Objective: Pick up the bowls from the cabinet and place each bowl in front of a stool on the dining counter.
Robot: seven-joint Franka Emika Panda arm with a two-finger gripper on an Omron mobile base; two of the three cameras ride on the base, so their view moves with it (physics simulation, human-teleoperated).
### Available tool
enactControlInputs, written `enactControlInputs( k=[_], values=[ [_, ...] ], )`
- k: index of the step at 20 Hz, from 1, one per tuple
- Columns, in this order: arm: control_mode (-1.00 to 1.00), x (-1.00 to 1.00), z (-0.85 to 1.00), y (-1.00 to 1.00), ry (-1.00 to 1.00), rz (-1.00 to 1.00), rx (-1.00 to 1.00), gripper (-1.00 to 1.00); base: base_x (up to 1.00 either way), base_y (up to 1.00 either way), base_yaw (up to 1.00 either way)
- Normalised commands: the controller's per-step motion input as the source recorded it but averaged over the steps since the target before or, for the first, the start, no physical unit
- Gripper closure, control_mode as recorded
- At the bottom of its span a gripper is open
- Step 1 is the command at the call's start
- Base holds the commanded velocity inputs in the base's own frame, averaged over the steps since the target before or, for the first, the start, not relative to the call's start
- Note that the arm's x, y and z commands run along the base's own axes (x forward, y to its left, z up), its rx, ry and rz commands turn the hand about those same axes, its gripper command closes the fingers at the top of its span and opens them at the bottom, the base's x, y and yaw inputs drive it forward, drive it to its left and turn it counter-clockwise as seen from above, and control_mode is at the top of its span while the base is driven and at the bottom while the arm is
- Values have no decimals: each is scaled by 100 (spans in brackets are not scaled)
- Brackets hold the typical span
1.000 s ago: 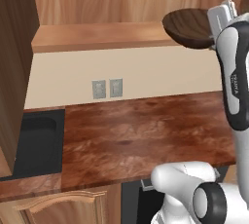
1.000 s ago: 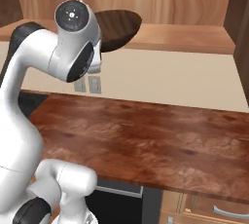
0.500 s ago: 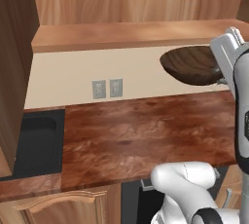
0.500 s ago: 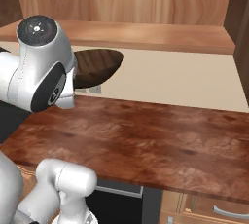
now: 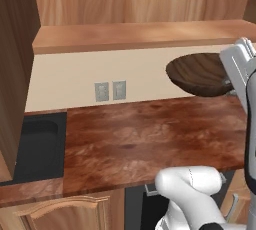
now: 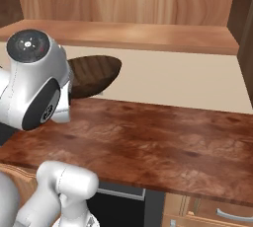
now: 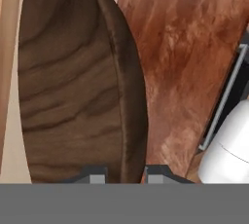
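Shallow dark brown wooden bowl is pinched at its rim by the tool, held level above the reddish-brown wood-grain counter, presumably for carrying.

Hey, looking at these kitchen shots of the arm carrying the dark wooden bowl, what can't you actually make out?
- Right edge of the dark brown wooden bowl: left base view, covered by the white arm.
- Bowl's left part: right base view, behind the arm's round white joint.
- Fingers astride the bowl's rim: hand view, just the tips show.
- Black sink: left base view, its left part is hidden by the brown cupboard side.
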Motion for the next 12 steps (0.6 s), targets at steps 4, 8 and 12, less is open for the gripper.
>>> enactControlInputs(
  k=[4, 8, 12],
  values=[
    [-100, -10, -13, 0, 0, -7, 12, 100, 0, 0, 0],
    [100, 0, 0, 0, 0, 0, 0, 100, -43, 0, -12],
    [100, 0, 0, 0, 0, 0, 0, 100, -94, -40, -15]
  ],
)
